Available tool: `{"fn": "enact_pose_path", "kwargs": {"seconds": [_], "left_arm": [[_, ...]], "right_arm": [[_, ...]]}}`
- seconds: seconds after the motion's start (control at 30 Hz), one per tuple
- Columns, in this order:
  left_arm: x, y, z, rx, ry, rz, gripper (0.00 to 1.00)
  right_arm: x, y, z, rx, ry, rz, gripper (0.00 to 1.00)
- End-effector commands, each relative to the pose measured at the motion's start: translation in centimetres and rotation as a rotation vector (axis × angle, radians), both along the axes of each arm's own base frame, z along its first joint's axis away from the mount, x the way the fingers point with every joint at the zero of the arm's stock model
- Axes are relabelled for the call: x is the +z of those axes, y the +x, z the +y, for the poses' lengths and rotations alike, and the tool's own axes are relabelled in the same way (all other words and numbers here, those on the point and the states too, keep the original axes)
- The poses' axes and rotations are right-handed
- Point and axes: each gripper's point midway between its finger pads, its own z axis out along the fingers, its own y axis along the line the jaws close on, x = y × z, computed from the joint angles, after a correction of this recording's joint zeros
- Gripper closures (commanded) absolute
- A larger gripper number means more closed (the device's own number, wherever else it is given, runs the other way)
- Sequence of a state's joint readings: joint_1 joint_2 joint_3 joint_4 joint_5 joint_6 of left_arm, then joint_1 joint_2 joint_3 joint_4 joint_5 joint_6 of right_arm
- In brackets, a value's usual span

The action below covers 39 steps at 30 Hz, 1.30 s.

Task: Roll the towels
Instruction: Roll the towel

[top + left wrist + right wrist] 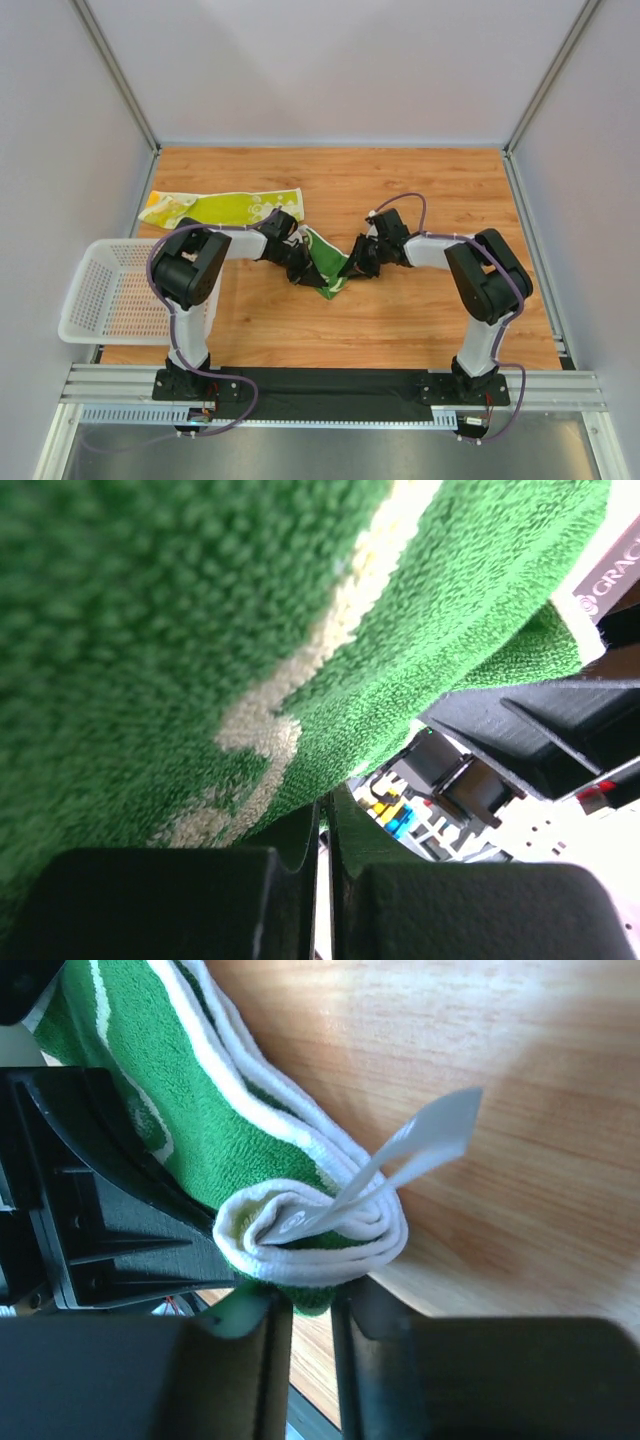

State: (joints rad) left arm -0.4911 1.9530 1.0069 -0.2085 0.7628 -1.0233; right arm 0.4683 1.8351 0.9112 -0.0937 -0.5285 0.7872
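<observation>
Task is standing part done. The green towel (325, 268) is lying between both arms at mid-counter (420, 320). One end is already coiled into a tight roll, and the rest is running loose. The lime-yellow towel (225, 208) is lying flat and unrolled at the back left, not yet attended to. Left jaws are clenching on green cloth, which is draping across their tips. Right jaws are sitting close together, gripping the lower fold of the coiled end.

We see a wooden tabletop (400, 320) enclosed by plain grey walls (330, 60). Aluminium posts (115, 70) frame the corners under even light.
</observation>
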Motion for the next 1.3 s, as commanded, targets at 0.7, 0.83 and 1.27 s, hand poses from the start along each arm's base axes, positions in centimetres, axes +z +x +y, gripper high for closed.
{"fn": "enact_pose_path", "kwargs": {"seconds": [0.7, 0.83, 1.27], "left_arm": [[6.9, 1.3, 8.2, -0.263, 0.583, -0.683, 0.68], [10.1, 1.0, 4.0, -0.364, 0.488, -0.931, 0.62], [9.0, -2.2, -2.8, -0.597, 0.353, -1.074, 0.55]], "right_arm": [[2.4, 0.3, -0.2, 0.084, -0.339, 0.095, 1.00], [2.7, -0.3, 0.4, 0.097, -0.340, 0.137, 1.00], [2.8, -1.2, 0.9, 0.103, -0.339, 0.242, 1.00]]}}
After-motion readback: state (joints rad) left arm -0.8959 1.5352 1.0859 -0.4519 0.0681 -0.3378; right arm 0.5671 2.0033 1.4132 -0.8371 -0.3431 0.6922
